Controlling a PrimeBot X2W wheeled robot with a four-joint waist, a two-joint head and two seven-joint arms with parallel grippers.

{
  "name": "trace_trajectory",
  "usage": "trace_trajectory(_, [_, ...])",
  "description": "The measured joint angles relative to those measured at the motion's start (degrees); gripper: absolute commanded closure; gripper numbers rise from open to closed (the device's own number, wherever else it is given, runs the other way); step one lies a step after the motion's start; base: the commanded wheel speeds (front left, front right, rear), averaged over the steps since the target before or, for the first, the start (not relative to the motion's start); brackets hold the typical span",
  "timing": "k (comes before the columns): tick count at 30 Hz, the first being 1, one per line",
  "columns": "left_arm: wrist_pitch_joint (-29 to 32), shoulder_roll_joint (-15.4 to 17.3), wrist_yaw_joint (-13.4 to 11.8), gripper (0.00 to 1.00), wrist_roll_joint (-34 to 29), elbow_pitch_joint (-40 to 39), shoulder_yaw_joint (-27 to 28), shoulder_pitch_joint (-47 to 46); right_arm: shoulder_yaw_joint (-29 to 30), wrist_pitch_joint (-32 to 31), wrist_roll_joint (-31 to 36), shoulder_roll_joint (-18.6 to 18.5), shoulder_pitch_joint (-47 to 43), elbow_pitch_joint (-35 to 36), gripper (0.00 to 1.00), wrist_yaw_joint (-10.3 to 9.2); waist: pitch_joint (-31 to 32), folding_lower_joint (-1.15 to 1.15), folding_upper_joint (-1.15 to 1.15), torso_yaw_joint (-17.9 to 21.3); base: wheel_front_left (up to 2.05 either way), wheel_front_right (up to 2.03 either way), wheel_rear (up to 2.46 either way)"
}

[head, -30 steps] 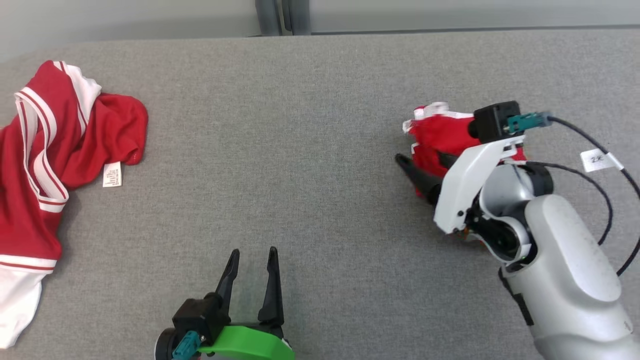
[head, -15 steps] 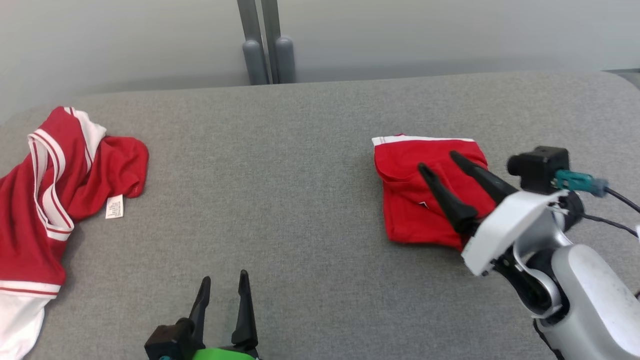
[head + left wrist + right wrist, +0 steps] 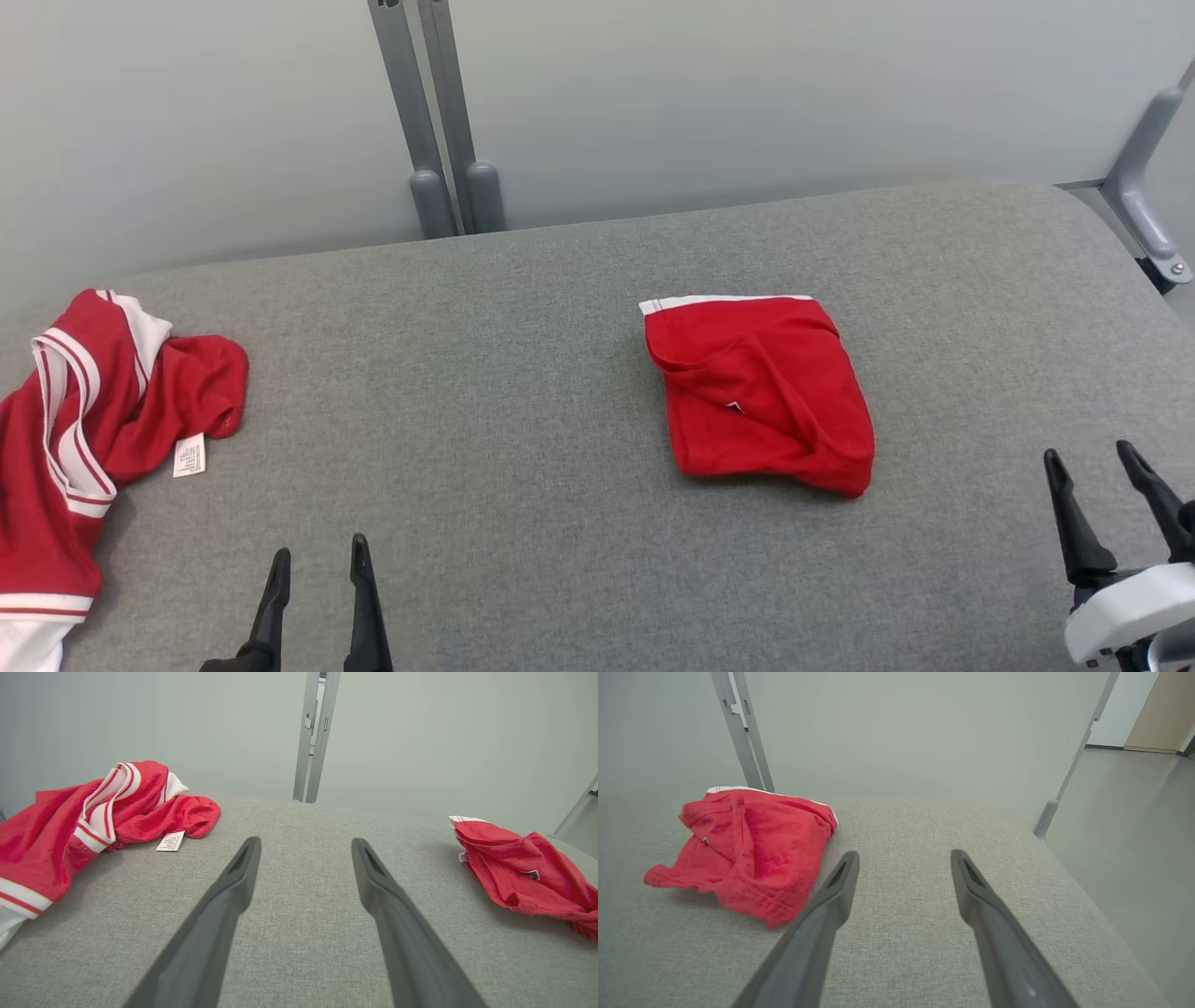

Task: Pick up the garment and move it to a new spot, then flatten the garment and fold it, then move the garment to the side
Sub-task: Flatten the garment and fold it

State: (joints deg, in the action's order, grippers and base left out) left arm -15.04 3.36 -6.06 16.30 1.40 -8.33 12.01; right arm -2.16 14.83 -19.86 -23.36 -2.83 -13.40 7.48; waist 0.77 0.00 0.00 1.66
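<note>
I have the folded garment [image 3: 758, 392] just off the middle of the head view, toward 3 o'clock. It is a compact red bundle lying on the grey table [image 3: 523, 373], with a white band along its 12 o'clock edge and a rumpled fold sagging at its 5 o'clock corner. Nothing is touching it.

My right gripper [image 3: 1089, 452] sits at 4 o'clock in the head view, with its fingers spread wide and nothing between them, and it is well apart from the bundle. On the right wrist view, the right gripper [image 3: 904, 853] has both fingers parted over bare grey cloth, and the folded garment [image 3: 752, 844] lies off at 10 o'clock.

The left gripper [image 3: 319, 547] is down at 7 o'clock, also wide open and holding nothing. Through the left wrist view, the left gripper [image 3: 306, 841] points across open table, with the folded garment [image 3: 518, 872] out at 3 o'clock.

A striped garment [image 3: 84, 420], red with white trim, is heaped at 9 o'clock at the table's edge. Its white label [image 3: 189, 457] lies flat on the table beside it. It shows at 9 o'clock on the left wrist view too, striped garment [image 3: 93, 812]. Two grey posts [image 3: 439, 140] stand behind the table at 11 o'clock.
</note>
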Motion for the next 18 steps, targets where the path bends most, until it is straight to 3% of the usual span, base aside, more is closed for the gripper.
trace_trajectory(10, [0.0,-0.37,2.07,0.0,-1.71,-0.25,2.33,0.83,3.61,0.16,1.86,2.55,0.34,2.42,0.0,0.01,-0.81,0.0,0.0,-1.03,0.0,0.0,0.0])
trace_trajectory(11, [0.0,-0.38,2.07,0.0,-1.58,-0.53,2.03,0.64,3.14,0.18,1.82,2.3,1.48,2.49,0.41,0.02,-1.18,0.0,0.0,-1.29,0.0,0.0,0.0])
trace_trajectory(13, [0.0,-0.38,2.0,0.0,-1.2,-0.98,1.19,-0.4,1.27,0.19,1.6,1.01,4.35,1.27,1.0,0.02,-2.15,0.0,0.0,-1.75,0.0,0.0,0.0])
trace_trajectory(18, [0.0,-0.43,1.15,0.0,-0.78,-1.1,-1.16,-3.27,-5.99,0.22,1.65,-1.01,15.51,-6.48,1.0,0.02,-5.9,0.0,0.0,-3.35,0.0,0.0,0.0])
